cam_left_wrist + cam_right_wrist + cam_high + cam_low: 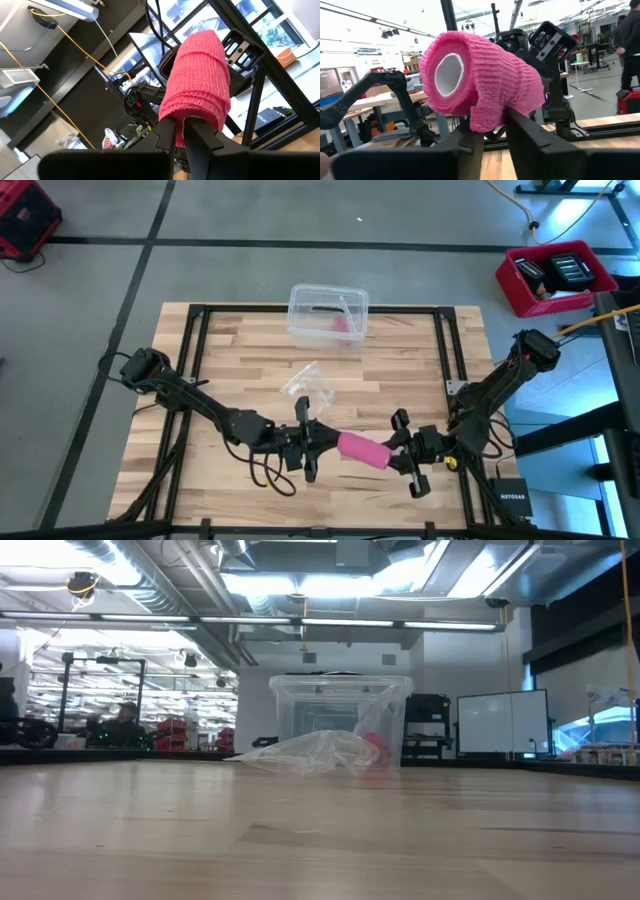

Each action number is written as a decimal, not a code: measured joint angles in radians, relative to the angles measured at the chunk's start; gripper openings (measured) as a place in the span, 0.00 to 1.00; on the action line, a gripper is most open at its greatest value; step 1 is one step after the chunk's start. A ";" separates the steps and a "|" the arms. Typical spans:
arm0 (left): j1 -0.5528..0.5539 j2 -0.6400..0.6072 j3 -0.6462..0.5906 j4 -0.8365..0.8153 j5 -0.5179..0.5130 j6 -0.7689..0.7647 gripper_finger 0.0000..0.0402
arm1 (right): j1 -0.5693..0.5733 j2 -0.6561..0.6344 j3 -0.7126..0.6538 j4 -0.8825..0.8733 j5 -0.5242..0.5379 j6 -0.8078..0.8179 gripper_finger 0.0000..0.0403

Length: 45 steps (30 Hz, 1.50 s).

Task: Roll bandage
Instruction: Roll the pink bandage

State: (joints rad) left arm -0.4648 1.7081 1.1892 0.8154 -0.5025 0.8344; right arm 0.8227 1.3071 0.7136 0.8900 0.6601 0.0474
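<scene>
The bandage (pixel 362 449) is a pink roll of soft ribbed fabric with a white hollow core (pixel 449 74). It hangs in the air above the table's near edge, between my two grippers. My left gripper (pixel 335 444) comes at its left end and is shut on it. At the roll's right end, my right gripper (pixel 393 455) has its fingers on either side of the outer wrap. The low view shows neither gripper nor the bandage. My left gripper pinches the roll's left end (pixel 181 116) between its two fingers (pixel 167 135), which come almost level from the table's left. The roll stands out beyond the fingertips, clear of the table. My right gripper has a fold of the roll's outer layer (pixel 490 119) at the core end between its two fingers (pixel 525 131). It comes almost level from the table's right. The roll sits above the fingers, lifted clear.
A clear plastic box (pixel 328 315) stands at the table's far edge with something pink inside. A crumpled clear wrapper (pixel 308 385) lies on the wood at the table's middle. Black frame rails (pixel 190 360) run along the table's left and right sides.
</scene>
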 joint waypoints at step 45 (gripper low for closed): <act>0.003 0.000 0.000 -0.103 -0.097 -0.042 0.05 | -0.017 0.001 0.007 0.029 -0.031 0.247 0.22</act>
State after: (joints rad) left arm -0.4618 1.7084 1.1892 0.7127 -0.5999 0.7922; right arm 0.8055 1.3079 0.7208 0.9195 0.6289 0.2939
